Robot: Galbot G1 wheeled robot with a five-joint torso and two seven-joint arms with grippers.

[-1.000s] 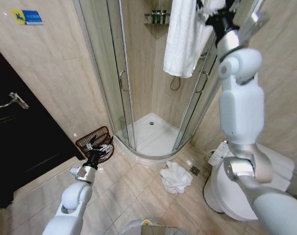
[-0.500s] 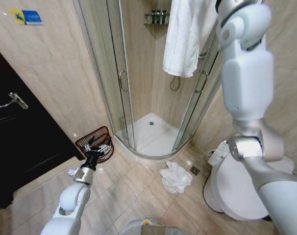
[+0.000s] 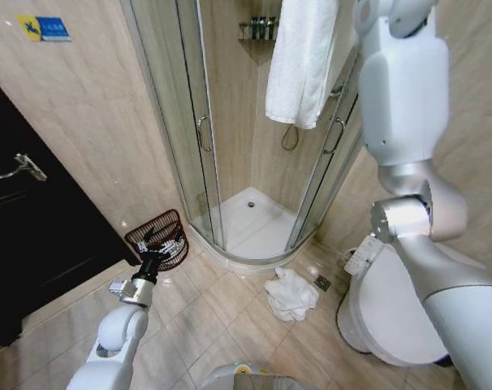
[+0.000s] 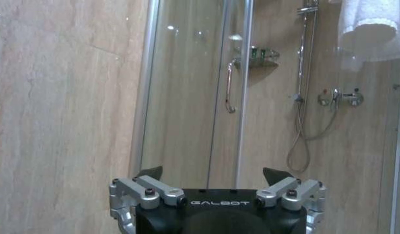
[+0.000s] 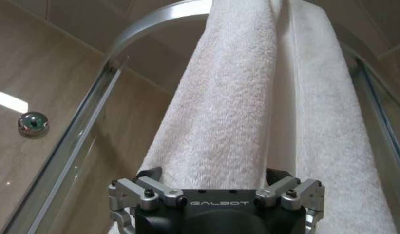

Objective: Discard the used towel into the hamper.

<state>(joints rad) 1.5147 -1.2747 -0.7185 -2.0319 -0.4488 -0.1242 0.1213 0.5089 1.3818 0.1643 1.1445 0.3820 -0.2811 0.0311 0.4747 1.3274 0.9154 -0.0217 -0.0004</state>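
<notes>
A long white towel (image 3: 301,61) hangs over the top rail of the shower enclosure. My right arm reaches up to it. In the right wrist view my right gripper (image 5: 214,173) is open, and the hanging towel (image 5: 238,97) runs down between its two fingers. The hamper (image 3: 161,237), a dark red-brown wire basket, stands on the floor against the wall beside the shower door. My left gripper (image 3: 153,256) hovers well above the floor, overlapping the hamper only in the head view. In the left wrist view the left gripper (image 4: 214,173) is open with nothing in it.
A crumpled white towel (image 3: 291,294) lies on the tiled floor between the shower tray (image 3: 254,223) and the toilet (image 3: 392,313). A black door (image 3: 27,236) fills the left wall. The glass shower door (image 3: 185,122) stands beside the hamper.
My right arm has risen, taking its wrist and gripper past the top edge of the head view. The hanging towel has shifted slightly left. The left arm has hardly moved.
</notes>
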